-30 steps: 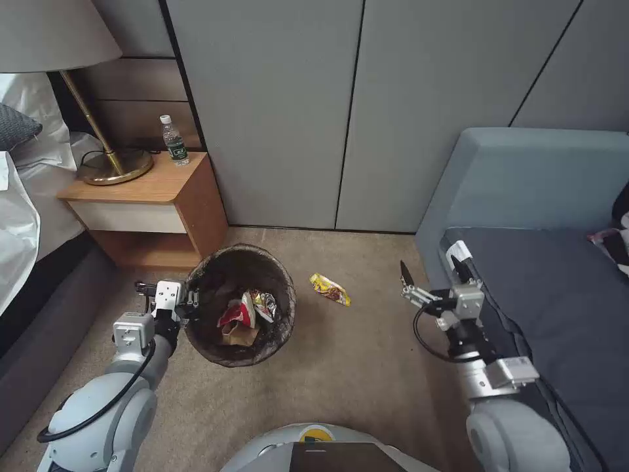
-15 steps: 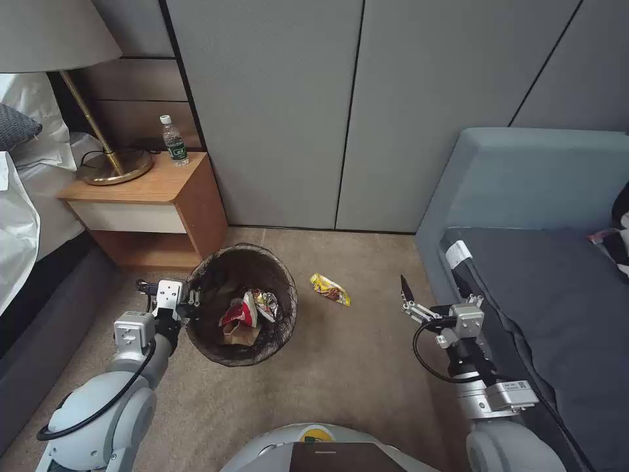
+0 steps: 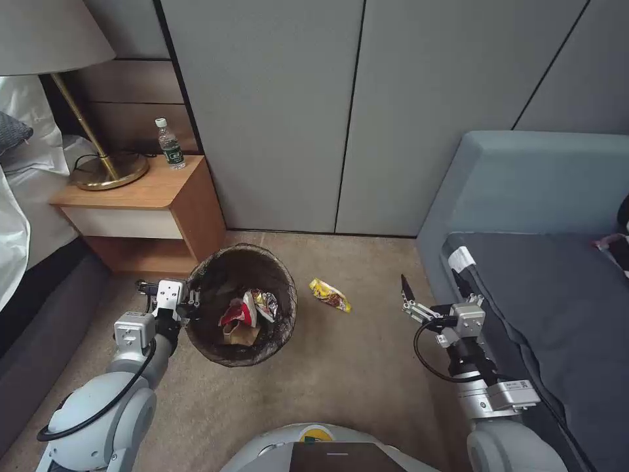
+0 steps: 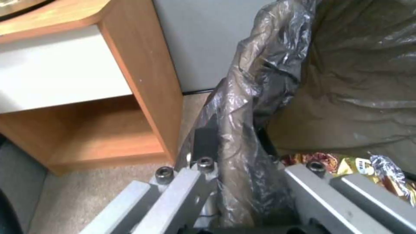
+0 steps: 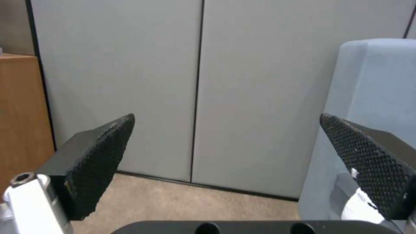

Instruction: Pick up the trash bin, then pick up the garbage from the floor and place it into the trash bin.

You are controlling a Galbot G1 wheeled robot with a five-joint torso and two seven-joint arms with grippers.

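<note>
Left gripper clamped on the near-left rim of the trash bin. Wrist cam confirms: left gripper has one finger outside the wall, one inside, with the dark bag liner pinched between them. Bin sits just off the corner of the wooden nightstand, on or just above the carpet; can't tell which.

Inside the bin: crumpled tan paper bag, red-and-white carton, silver wrapper. Left wrist cam also shows a red-yellow wrapper on the bin floor, just behind the inner finger.

Right gripper wide open, holding nothing. It hangs in the air beside the front edge of the grey-blue sofa, fingers pointing toward the wall panels. Right wrist cam: both black textured pads spread far apart, only panels and carpet between them.

Remaining garbage: one yellow snack wrapper flat on the carpet, between the bin and the right gripper, just beside the bin's right side, touching neither. It is nearer the bin than the gripper.

Nightstand carries a brass lamp base and a small water bottle. Bed edge with white sheet at far left. Dark cushion on the sofa seat to the right of the right arm.
</note>
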